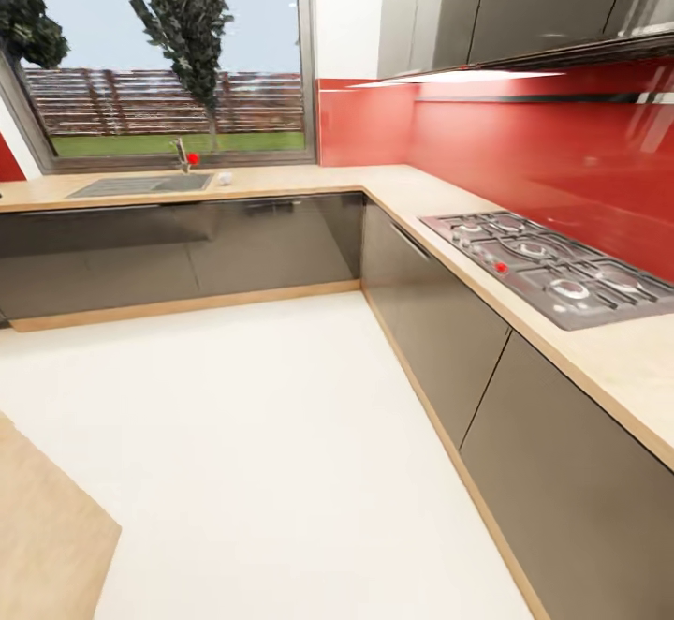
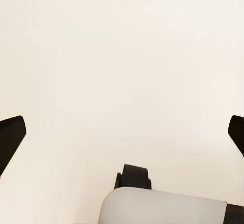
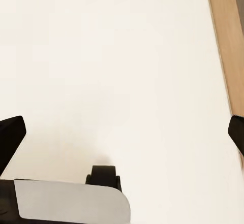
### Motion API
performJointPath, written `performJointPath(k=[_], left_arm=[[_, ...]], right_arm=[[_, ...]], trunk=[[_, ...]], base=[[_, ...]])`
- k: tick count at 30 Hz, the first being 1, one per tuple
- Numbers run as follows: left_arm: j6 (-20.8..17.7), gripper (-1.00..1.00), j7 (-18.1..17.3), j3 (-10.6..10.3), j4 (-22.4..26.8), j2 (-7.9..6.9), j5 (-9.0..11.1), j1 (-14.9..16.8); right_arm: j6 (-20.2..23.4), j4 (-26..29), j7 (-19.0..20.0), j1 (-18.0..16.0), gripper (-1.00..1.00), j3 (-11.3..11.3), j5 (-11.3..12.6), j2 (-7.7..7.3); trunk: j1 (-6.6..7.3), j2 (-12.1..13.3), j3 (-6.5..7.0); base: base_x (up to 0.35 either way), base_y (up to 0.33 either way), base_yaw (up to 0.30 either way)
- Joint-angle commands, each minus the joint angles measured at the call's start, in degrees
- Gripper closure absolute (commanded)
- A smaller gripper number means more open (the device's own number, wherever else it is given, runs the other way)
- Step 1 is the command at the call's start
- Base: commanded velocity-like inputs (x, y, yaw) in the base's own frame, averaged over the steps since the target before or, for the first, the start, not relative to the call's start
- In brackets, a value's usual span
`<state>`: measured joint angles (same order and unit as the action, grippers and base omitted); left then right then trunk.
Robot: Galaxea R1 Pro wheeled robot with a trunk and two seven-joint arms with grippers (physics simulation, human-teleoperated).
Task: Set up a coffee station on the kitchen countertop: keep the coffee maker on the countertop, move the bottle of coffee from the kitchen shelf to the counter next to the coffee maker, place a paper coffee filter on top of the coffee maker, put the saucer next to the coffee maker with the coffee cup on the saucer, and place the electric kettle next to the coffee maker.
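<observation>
The light wood kitchen countertop (image 1: 402,191) runs in an L under the window and along the red wall in the head view. The coffee maker, bottle of coffee, kitchen shelf, paper filter, saucer, coffee cup and electric kettle are out of view. In the left wrist view my left gripper (image 2: 122,137) hangs open over the pale floor, its black fingertips (image 2: 10,137) far apart and empty. My right gripper (image 3: 122,137) is open and empty too, above the floor beside a wooden plinth strip (image 3: 226,36).
A sink (image 1: 140,184) with a tap sits below the window, a tiny white object (image 1: 224,178) beside it, too small to identify. A gas hob (image 1: 552,264) lies on the right counter. Dark cabinets line both runs. A wooden surface corner (image 1: 42,536) juts in at lower left. My base and a wheel (image 2: 133,177) show below the grippers.
</observation>
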<state>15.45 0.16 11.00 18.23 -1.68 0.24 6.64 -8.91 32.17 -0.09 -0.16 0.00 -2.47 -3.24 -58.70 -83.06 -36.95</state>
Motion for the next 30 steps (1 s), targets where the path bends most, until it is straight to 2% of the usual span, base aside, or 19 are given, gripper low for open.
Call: performJointPath(k=[1,14,30], left_arm=[[0.2,-1.0,0.02,0.08,-0.07,0.01,0.02,0.04],[0.2,-1.0,0.02,0.08,-0.05,0.01,0.02,0.04],[0.2,-1.0,0.02,0.08,-0.05,0.01,0.02,0.04]], right_arm=[[-0.14,-0.01,-0.01,-0.02,-1.0,0.0,-0.26,-0.01],[-0.14,-0.01,-0.08,-0.02,-1.0,0.0,-0.26,-0.01],[-0.13,-0.09,0.04,-0.02,-1.0,0.04,-0.26,-0.01]], trunk=[[-0.03,-0.02,-0.05],[-0.03,-0.02,-0.05],[-0.03,-0.02,-0.05]], base=[[0.338,0.0,0.081],[0.338,0.0,0.216],[0.338,0.0,0.024]])
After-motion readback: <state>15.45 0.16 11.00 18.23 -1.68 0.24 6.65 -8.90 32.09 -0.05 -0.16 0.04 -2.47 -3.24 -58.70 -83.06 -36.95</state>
